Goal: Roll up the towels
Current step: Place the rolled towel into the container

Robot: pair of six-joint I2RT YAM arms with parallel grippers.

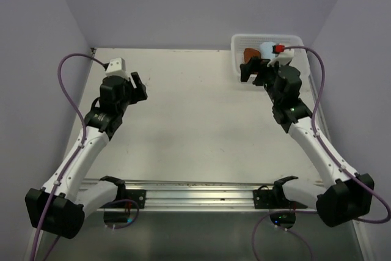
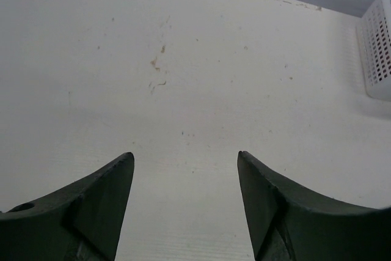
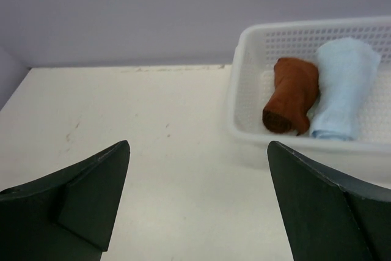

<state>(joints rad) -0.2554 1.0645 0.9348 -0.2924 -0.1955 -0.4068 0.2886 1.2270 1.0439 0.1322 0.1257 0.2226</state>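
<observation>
Table: pale and flat, with faint brown specks on it in the left wrist view; purple-grey walls stand on three sides.
Left arm: white links rise from the base at 7 o'clock and reach toward 10 o'clock; a purple cable loops above it.
Right arm: rises from the base at 5 o'clock and reaches toward 1 o'clock.
Basket: white plastic mesh, sitting in the table's far corner at 1 o'clock, against the back wall.
Left gripper: released, its dark fingers spread with only bare table between them; it hangs over the table at 10 o'clock, well apart from the basket.
Right gripper: released and spread wide, nothing between its fingers; it hangs at the basket's near rim, with both towels ahead at its 1 o'clock in the wrist view.
Light blue towel: inside the basket, a soft bundle lying lengthwise, at 3 o'clock of the rust one and touching it.
Rust towel: inside the basket, a tight roll with its coiled end facing the right wrist camera; whether its far end touches the basket's back wall cannot be told.
</observation>
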